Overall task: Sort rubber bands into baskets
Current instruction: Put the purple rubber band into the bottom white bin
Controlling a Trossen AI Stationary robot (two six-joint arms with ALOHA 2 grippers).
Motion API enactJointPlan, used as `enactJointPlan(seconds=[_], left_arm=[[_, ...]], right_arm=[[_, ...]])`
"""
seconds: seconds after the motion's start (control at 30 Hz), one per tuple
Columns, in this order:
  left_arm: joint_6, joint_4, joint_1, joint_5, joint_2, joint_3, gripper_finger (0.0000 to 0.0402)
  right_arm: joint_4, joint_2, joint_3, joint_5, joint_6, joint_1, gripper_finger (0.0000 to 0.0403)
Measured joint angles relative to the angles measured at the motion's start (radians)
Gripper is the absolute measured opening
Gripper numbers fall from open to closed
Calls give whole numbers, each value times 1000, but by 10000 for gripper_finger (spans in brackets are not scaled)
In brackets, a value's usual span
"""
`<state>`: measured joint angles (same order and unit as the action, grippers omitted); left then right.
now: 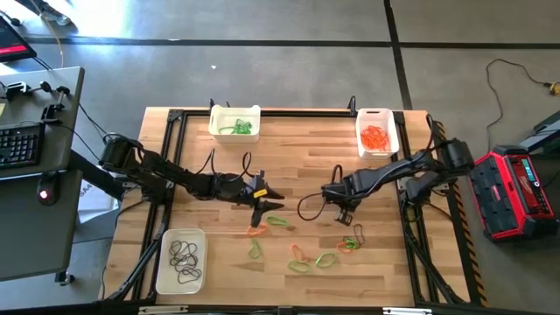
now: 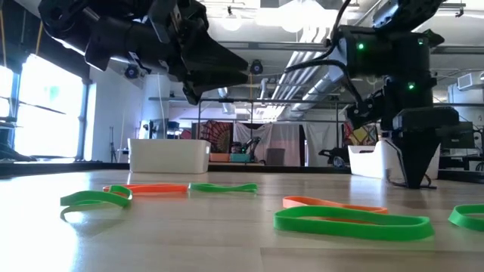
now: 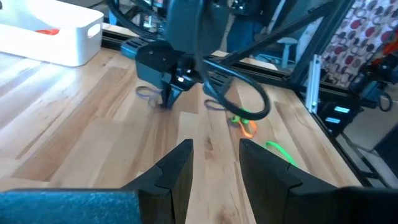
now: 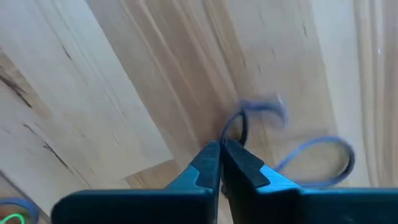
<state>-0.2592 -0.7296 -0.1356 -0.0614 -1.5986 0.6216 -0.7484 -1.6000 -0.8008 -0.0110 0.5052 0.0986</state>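
My right gripper [image 1: 344, 219] [image 4: 221, 144] points down at the table's middle right, its fingertips at the wood [image 2: 414, 181], shut on a dark rubber band [image 4: 238, 126]. My left gripper [image 1: 271, 196] [image 3: 214, 146] hangs open and empty above the table's middle, facing the right gripper. Loose green [image 1: 276, 221] [image 2: 352, 221] and orange [image 1: 256, 232] [image 2: 147, 189] bands lie flat on the near half of the table. Three white baskets stand on the table: far left with green bands [image 1: 234, 122], far right with orange bands [image 1: 376, 133], near left with dark bands [image 1: 181, 260]. My right gripper pinches a thin strand of the dark band's loop [image 4: 235, 132] between its two fingertips. The fingers come from above, pointing down. The band curls out from the fingertips close to the wood; whether it is lifted clear I cannot tell.
A second dark loop [image 4: 317, 155] lies on the wood just beside the held one. More green and orange bands [image 1: 326, 260] [image 1: 350, 243] lie toward the near edge. A black frame [image 1: 175, 118] runs round the table. A red case [image 1: 516, 188] stands right of the table.
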Motion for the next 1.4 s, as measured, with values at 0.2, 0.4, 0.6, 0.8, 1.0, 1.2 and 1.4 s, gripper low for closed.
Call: enactJointPlan(seconds=[0.2,0.4,0.6,0.8,1.0,1.2,1.4], left_arm=[[0,0,0,-7,0,0,122],[18,0,-1,-7,0,0,122],[90,14,-27,-42,0,26,125],[171,114,-64,-126,0,81,152],[292,179,-91,-201,-8,123,173],[389,190,-108,-266,-40,141,175],[421,188,-109,-292,-85,179,174]], right_arm=[[143,75,-1,-112,-7,28,2],[387,97,-2,-117,-61,76,0],[574,96,-2,-187,-100,112,0],[711,96,-2,-198,-151,121,0],[792,96,-2,-182,-190,120,0],[857,97,-2,-171,-193,137,0],[892,97,-2,-167,-196,161,0]])
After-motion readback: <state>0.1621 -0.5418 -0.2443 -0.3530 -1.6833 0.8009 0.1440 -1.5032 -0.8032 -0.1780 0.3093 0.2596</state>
